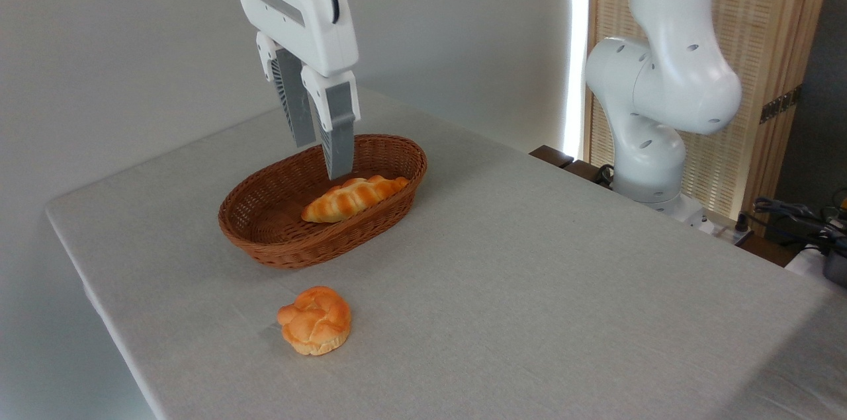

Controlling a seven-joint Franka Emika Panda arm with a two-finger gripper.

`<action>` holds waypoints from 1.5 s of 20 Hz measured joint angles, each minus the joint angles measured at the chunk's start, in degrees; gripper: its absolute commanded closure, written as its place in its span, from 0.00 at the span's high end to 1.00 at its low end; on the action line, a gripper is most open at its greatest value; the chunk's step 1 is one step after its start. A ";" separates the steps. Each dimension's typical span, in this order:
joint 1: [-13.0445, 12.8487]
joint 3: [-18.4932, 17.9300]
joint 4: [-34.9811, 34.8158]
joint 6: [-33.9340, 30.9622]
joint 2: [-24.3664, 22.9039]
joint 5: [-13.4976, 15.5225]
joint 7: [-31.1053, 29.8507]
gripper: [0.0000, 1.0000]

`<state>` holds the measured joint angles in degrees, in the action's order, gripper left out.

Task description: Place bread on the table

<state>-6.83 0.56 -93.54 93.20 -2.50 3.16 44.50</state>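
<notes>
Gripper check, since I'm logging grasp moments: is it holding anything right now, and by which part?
Nothing is held. The gripper hangs empty above the basket, fingers fully apart, well over the bread, which lies loose inside.

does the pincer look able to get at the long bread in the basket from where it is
Probably yes: the pincer hangs well above the bread, nothing lies over the loaf, and the basket is open-topped.

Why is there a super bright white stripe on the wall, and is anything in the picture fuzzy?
In the camera view, the stripe is light so bright it washes out to white; the basket casts only a soft shadow on the table; the bread, bun and gripper look sharp, with no blur.
</notes>
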 measured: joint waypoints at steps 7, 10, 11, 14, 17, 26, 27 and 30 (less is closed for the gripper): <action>-7.78 0.19 -5.83 0.96 -1.86 0.02 -0.31 1.00; -10.34 0.19 -8.64 1.02 -2.41 0.02 -0.31 1.00; -11.29 0.18 -9.87 1.04 -2.77 0.02 -0.31 1.00; -14.14 0.18 -14.38 4.15 -3.98 0.02 -0.31 1.00; -17.23 0.22 -18.69 9.12 -4.38 0.02 -0.30 1.00; -19.74 0.73 -26.79 17.16 -4.38 0.02 -0.24 1.00; -19.74 0.74 -27.36 17.76 -4.39 0.02 -0.23 1.00; -19.90 0.75 -28.87 20.76 -4.38 0.02 -0.15 1.00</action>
<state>-26.72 1.31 -122.41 113.96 -6.88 3.18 44.35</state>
